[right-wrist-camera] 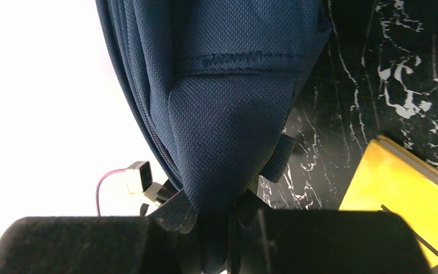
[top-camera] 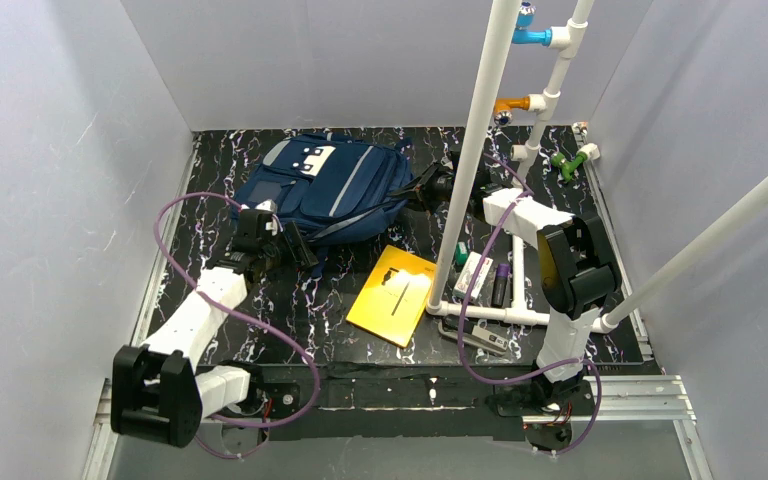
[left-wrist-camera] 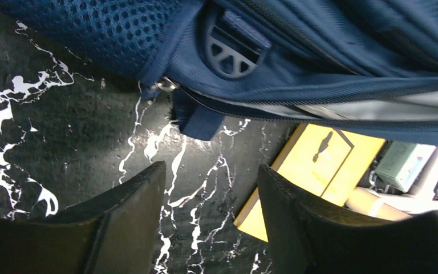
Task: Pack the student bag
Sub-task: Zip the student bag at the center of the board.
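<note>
The navy student bag (top-camera: 325, 185) lies flat at the back of the black marbled table. My left gripper (top-camera: 272, 238) is open at the bag's near left edge. In the left wrist view its jaws (left-wrist-camera: 211, 188) stand wide apart and empty over bare table, just short of the bag's (left-wrist-camera: 319, 63) zipper pull (left-wrist-camera: 165, 85). My right gripper (top-camera: 442, 186) is at the bag's right edge. In the right wrist view it (right-wrist-camera: 228, 228) is shut on a corner of the bag's fabric (right-wrist-camera: 234, 85). A yellow book (top-camera: 392, 293) lies in front of the bag.
A white pipe frame (top-camera: 475, 150) stands right of centre, its base rail (top-camera: 490, 312) on the table. A small box (top-camera: 473, 272), a purple-capped marker (top-camera: 501, 283) and a metal tool (top-camera: 475, 336) lie by it. A green object (top-camera: 567, 162) sits at the back right. White walls surround the table.
</note>
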